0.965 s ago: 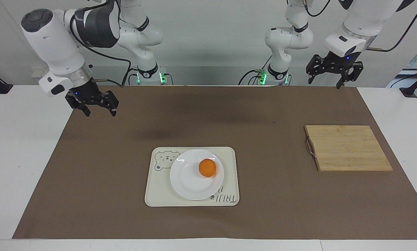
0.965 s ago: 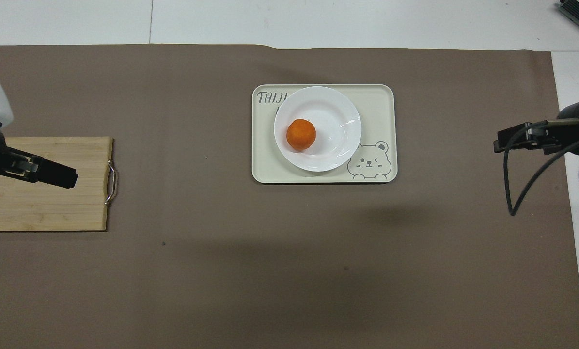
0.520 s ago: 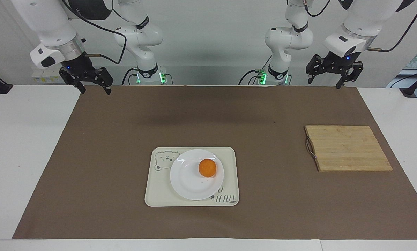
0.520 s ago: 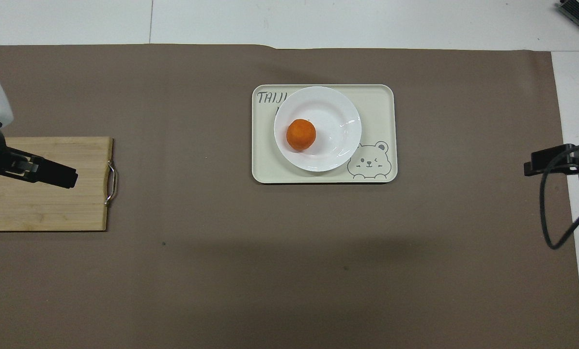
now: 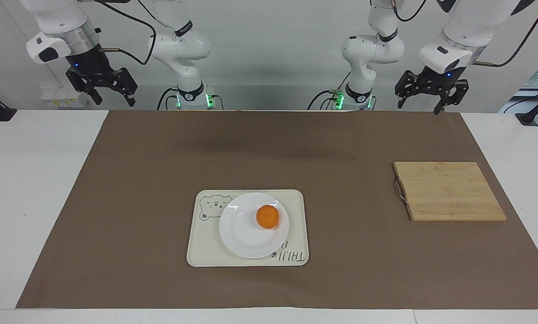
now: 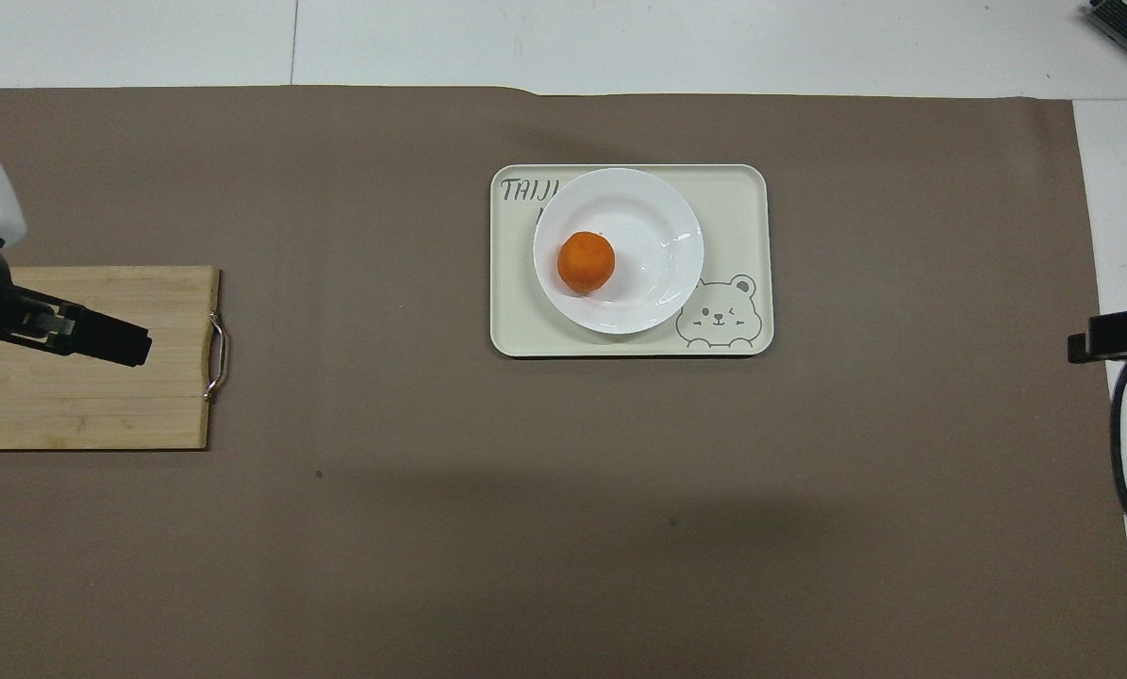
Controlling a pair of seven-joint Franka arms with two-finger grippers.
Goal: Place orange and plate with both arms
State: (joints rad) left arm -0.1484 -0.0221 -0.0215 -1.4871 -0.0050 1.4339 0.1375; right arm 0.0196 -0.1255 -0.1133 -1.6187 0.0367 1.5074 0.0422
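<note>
Facing view: the orange (image 5: pixel 267 216) sits on the white plate (image 5: pixel 241 234); the plate rests on the tray (image 5: pixel 201 252) (it has a bear drawing); the left gripper (image 5: pixel 426 96) and right gripper (image 5: pixel 104 90) hang high, both wide, holding nothing.

Overhead view: the orange (image 6: pixel 586 261) lies on the plate (image 6: pixel 648 226); the left gripper (image 6: pixel 101 339) is over the wooden board (image 6: pixel 101 415).

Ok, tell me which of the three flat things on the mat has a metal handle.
The wooden cutting board, toward the left arm's end: a wire handle on one edge. The tray and the plate on it have none.
</note>
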